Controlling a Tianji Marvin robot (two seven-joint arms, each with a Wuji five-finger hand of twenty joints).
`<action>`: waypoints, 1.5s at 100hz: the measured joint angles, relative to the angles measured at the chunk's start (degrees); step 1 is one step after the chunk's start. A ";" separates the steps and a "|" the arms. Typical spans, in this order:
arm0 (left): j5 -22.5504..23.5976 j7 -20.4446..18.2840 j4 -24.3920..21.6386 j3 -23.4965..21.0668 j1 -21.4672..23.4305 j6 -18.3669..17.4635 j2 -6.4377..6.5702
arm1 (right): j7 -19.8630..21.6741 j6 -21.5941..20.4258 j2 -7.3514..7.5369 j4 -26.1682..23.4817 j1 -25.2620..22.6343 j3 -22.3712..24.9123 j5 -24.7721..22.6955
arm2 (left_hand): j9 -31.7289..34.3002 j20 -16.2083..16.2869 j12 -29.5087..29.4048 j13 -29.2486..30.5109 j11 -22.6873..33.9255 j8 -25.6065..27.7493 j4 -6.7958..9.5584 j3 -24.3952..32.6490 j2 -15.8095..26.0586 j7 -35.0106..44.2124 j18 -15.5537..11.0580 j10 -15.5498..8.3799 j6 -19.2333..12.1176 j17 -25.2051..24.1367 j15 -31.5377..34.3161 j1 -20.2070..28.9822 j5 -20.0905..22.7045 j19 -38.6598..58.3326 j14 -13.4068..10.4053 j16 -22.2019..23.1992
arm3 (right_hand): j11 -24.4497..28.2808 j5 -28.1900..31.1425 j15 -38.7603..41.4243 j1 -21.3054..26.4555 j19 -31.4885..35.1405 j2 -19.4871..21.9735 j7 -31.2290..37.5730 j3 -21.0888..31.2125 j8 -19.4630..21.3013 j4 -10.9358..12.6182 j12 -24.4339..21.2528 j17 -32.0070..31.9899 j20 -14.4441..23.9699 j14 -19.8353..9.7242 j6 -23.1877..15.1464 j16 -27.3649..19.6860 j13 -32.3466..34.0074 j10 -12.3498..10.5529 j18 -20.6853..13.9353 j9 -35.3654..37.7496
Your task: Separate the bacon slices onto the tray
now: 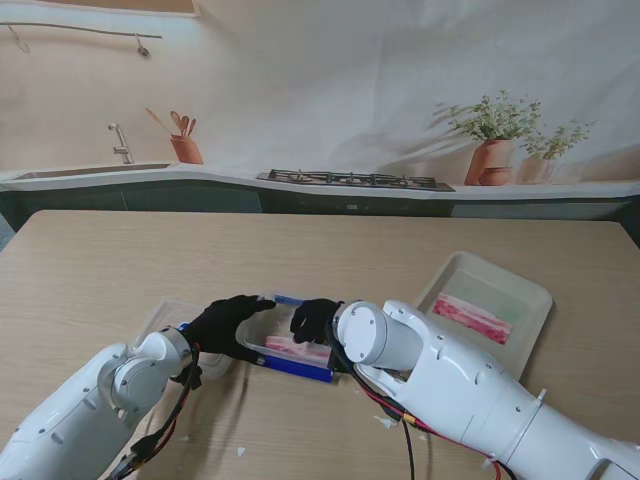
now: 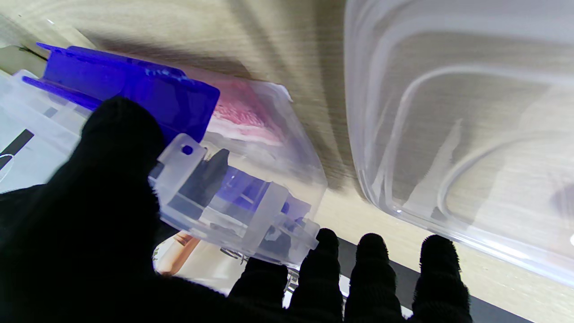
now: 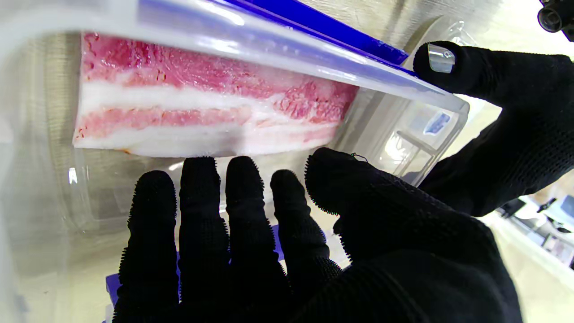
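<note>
My right hand (image 3: 251,242) has its fingers (image 3: 197,211) spread, holding nothing, inside the clear container (image 3: 403,134), tips just short of the bacon slab (image 3: 202,116). Only this wrist view shows that gap. My left hand (image 2: 103,215) grips the container's near end, thumb over the blue clip (image 2: 134,85); its wrist view alone shows the loose lid (image 2: 457,112) just beside the fingers. From the stand, one slice (image 1: 470,317) lies on the tray (image 1: 530,300), well apart to my right on the worktop (image 1: 100,270).
</note>
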 measured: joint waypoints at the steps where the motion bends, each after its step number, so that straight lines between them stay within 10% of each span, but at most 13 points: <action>1: 0.00 0.00 -0.01 0.00 0.00 0.00 0.00 | 0.04 0.01 0.00 0.00 0.02 -0.01 0.00 | 0.00 0.00 0.00 0.00 0.01 0.00 0.00 0.00 -0.01 0.00 0.00 0.00 -0.02 0.00 0.00 0.00 0.00 0.00 0.00 0.00 | 0.45 0.00 0.43 0.00 0.11 0.00 0.01 0.00 -0.02 0.00 0.12 0.01 0.19 0.00 0.01 0.20 0.00 0.00 0.00 0.00; 39: 0.00 0.01 -0.04 0.07 0.02 -0.03 -0.02 | 0.37 0.38 0.02 -0.58 0.62 -0.14 0.32 | 0.01 0.00 0.00 0.00 0.03 0.00 0.00 0.00 -0.04 0.00 0.00 -0.02 -0.23 0.00 0.00 0.00 0.00 0.00 0.00 0.00 | 9.50 0.62 19.33 0.67 4.05 -0.04 0.82 -0.03 -0.60 -0.35 10.66 1.05 4.19 0.06 0.55 8.79 5.11 -0.73 0.05 0.00; 85: 0.01 0.14 0.03 0.16 -0.02 0.03 -0.02 | 5.25 1.30 0.66 0.53 5.14 -5.27 -0.78 | 0.01 0.00 0.00 0.00 0.03 0.00 0.00 0.00 -0.04 0.00 0.00 -0.02 -0.16 0.00 0.00 0.00 0.00 0.00 0.00 0.00 | 13.55 8.01 24.30 0.57 6.17 -4.27 9.48 1.27 2.52 -2.04 23.27 1.39 5.50 0.06 -3.77 11.85 6.55 -2.88 0.05 1.71; 112: 0.00 0.20 0.07 0.18 -0.04 0.04 -0.04 | 6.84 -1.79 1.21 1.37 7.14 -7.43 -3.49 | 0.01 0.00 0.00 0.00 0.04 0.00 0.00 0.00 -0.04 0.01 0.00 -0.03 0.02 0.00 0.00 0.00 0.00 0.00 0.00 0.00 | 9.77 8.93 21.41 0.57 6.19 -6.95 25.99 -0.04 -6.48 -4.32 20.30 -0.73 6.08 0.04 -10.30 11.03 5.00 -4.27 -0.26 -3.52; 150: -0.02 0.21 0.09 0.19 -0.05 0.04 -0.04 | 6.88 -3.34 1.11 2.63 7.98 -8.57 -3.45 | 0.01 0.00 0.00 0.00 0.04 0.00 0.00 0.00 -0.04 0.01 0.00 -0.03 0.03 0.00 0.00 0.00 0.00 0.00 0.00 0.00 | -0.98 9.13 16.90 1.32 6.19 -7.67 26.54 0.03 -7.06 -4.32 2.03 0.70 6.18 0.04 -10.74 7.69 7.38 -4.33 -0.63 5.95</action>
